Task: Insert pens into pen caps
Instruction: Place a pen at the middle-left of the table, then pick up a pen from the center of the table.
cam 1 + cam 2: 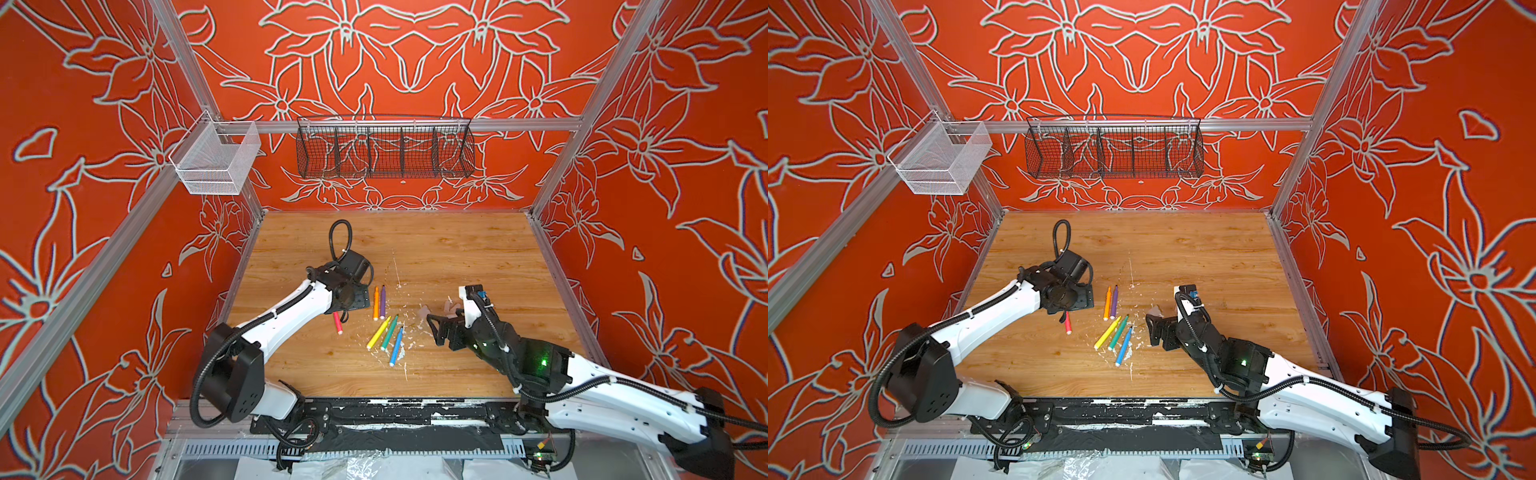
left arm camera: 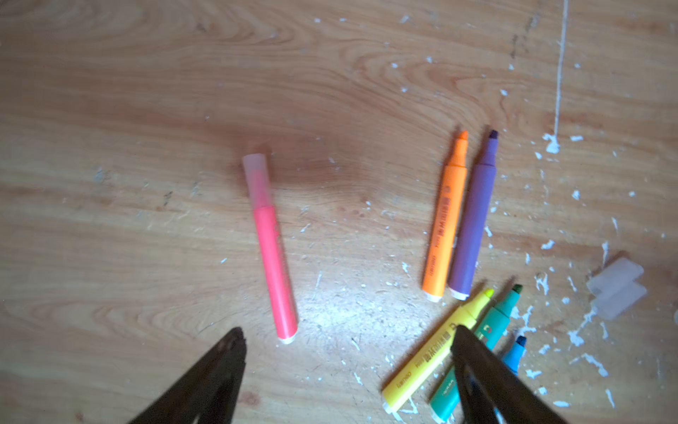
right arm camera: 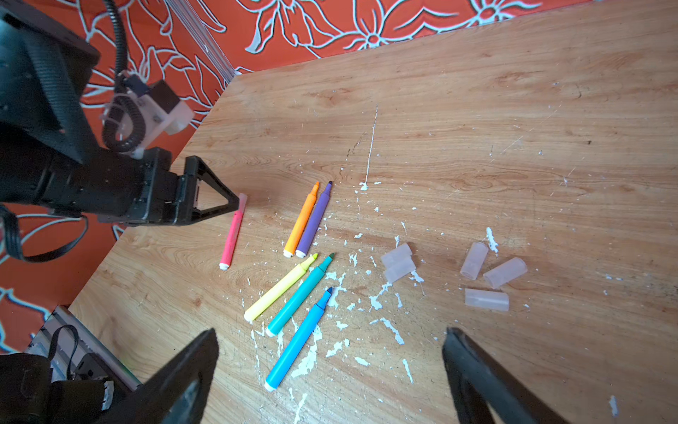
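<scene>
While left hand (image 2: 348, 332) and right hand (image 3: 330, 332) gape empty, a frosted cap (image 2: 257, 176) sheathes the pink pen (image 2: 275, 271).

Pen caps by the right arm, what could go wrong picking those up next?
Two pen caps lie touching, so the open right gripper might nudge one away while closing on the other. The orange pen and purple pen also lie against each other; the left gripper may catch both at once.
</scene>
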Motion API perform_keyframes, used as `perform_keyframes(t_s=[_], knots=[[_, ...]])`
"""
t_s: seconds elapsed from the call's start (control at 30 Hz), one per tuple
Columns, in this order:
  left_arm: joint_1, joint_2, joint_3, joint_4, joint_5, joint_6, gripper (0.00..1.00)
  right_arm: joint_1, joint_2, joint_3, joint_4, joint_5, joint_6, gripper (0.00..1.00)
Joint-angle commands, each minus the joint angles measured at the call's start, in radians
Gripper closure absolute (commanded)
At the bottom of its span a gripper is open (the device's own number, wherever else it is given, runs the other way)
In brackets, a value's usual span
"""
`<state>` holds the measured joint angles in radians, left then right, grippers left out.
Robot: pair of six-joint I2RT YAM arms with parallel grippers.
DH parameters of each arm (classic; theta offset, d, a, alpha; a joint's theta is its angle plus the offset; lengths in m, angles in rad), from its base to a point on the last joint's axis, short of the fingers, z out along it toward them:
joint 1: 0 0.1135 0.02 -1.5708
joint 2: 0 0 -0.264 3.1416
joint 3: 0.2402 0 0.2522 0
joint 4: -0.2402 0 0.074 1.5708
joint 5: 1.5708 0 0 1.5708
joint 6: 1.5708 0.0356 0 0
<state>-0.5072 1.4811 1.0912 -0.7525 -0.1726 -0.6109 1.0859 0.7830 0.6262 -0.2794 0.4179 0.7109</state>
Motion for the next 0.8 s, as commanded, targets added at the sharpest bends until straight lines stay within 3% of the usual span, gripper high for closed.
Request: perform_keyframes(t_s=[0.0,0.3,0.53,0.77], knots=[[-0.046,0.115,0.05,0.017,0.017,0.008,0.22,-0.008,0.001,-0.009,0.006,0.001,-0.002,0.03],[-0.062,0.371,0.209,-0.021,0.03,0.021,0.38,-0.015,-0.042,-0.035,-0.026,-0.002,-0.006,0.03],[-0.062,0.391,0.202,-0.004,0.044,0.02,0.4,-0.018,-0.099,-0.05,-0.046,-0.002,-0.01,0.02],[-0.062,0.411,0.174,0.008,0.055,0.013,0.52,-0.019,-0.139,-0.078,-0.051,0.001,-0.003,0.02]])
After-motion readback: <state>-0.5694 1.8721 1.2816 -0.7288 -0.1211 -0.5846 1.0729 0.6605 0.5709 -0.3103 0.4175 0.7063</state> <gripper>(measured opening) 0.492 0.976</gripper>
